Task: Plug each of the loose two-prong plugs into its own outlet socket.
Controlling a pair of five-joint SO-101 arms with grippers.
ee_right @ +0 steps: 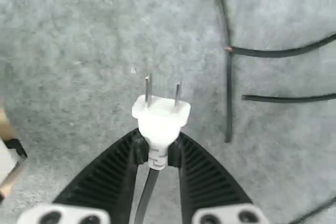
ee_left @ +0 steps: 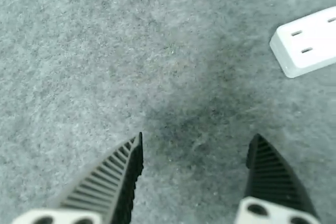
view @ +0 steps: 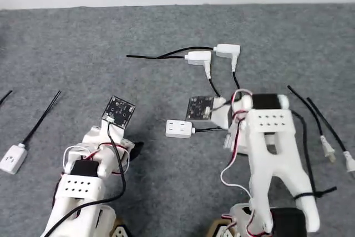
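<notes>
My right gripper (ee_right: 157,137) is shut on the body of a white two-prong plug (ee_right: 160,113), whose prongs point away over the grey carpet. In the high view that arm (view: 269,131) sits just right of a white outlet socket (view: 179,129). My left gripper (ee_left: 198,139) is open above bare carpet, and the same outlet socket (ee_left: 307,45) lies a little beyond one finger. A second outlet socket (view: 12,158) lies at the far left. Two loose plugs (view: 328,151) (view: 349,162) on black cords lie at the far right.
Two white connectors (view: 199,58) (view: 228,50) with black cords lie at the back centre. Black cords (ee_right: 228,77) run across the carpet near the held plug. The grey carpet (view: 83,54) meets a pale wall at the back.
</notes>
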